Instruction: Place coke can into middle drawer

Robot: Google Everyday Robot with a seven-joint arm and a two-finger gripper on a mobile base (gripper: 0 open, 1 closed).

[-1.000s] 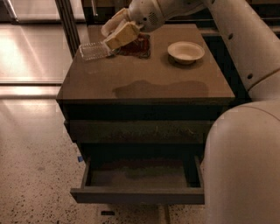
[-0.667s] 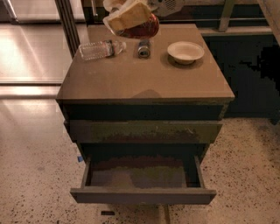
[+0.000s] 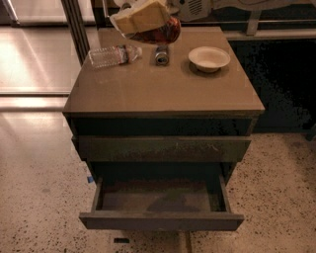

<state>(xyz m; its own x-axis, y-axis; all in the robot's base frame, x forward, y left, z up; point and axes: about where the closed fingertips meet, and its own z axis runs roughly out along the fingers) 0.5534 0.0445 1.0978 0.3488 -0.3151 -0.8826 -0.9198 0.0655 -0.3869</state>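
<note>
Over the cabinet top (image 3: pixel 163 84), fingers (image 3: pixel 140 16) clasp the coke can (image 3: pixel 159 33) (aloft).

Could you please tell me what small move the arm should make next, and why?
Probably carry the coke can forward, past the front edge of the cabinet top. The gripper holds it raised over the rear, above the grey can, while the middle drawer stands open low in front.

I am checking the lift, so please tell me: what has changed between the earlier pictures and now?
The pincer, shut on the small red-orange coke can, rose from the brown cabinet top, and the white arm left the right side of the view. The clear plastic bottle, slim dark grey can, pale round bowl and open dark grey drawer stayed in place.
</note>
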